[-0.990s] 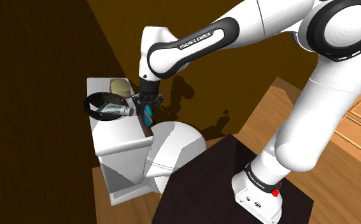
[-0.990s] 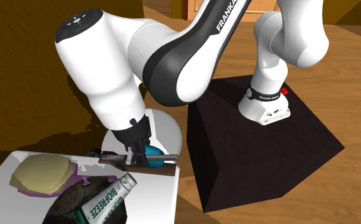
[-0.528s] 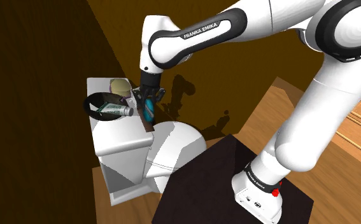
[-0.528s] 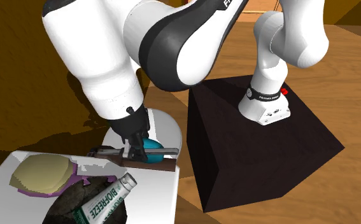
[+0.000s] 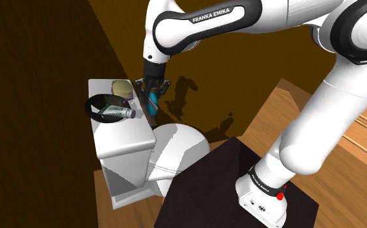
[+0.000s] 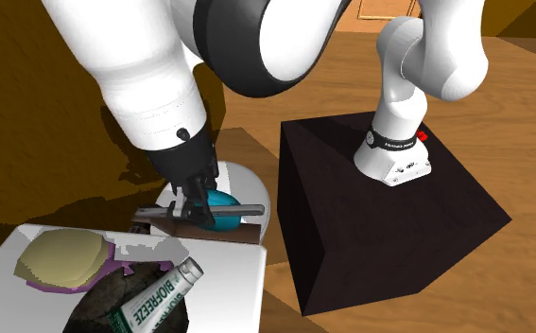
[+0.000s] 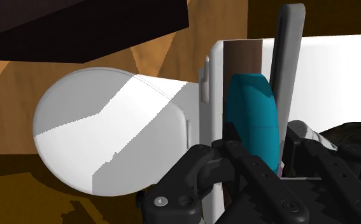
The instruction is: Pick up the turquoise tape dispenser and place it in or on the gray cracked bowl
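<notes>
Shoulder view, left of centre: your gripper [image 5: 151,92] clasps the turquoise tape dispenser [image 5: 153,103] at the right edge of the white tank [image 5: 120,134], so you're likely mid-lift; next, carry it leftward over the dark bowl [image 5: 92,103] and release.

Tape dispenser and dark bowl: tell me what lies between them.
Second exterior view: the Biofreeze tube juts from the bowl toward the tape dispenser, over white tank lid.
</notes>
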Motion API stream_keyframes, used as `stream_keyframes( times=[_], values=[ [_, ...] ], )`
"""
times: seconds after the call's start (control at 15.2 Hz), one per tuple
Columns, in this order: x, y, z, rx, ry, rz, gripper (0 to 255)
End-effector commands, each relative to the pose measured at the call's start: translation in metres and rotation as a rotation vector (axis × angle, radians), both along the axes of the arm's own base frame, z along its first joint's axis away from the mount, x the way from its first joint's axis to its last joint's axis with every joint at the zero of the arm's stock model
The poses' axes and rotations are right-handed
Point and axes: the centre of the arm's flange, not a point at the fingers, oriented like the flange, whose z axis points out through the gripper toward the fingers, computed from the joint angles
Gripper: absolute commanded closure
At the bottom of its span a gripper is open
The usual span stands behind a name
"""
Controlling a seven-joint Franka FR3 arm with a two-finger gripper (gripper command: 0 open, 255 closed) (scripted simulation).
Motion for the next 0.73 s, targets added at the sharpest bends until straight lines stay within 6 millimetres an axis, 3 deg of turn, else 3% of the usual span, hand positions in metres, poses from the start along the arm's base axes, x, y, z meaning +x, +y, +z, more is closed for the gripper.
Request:
stream_keyframes(
  times=[0.0,0.46,0.66],
  values=[
    [0.0,0.0,0.01,0.0,0.0,0.0,255],
    [0.0,0.0,0.047,0.0,0.0,0.0,255],
    [0.028,0.027,0.052,0.0,0.0,0.0,255]
  ],
)
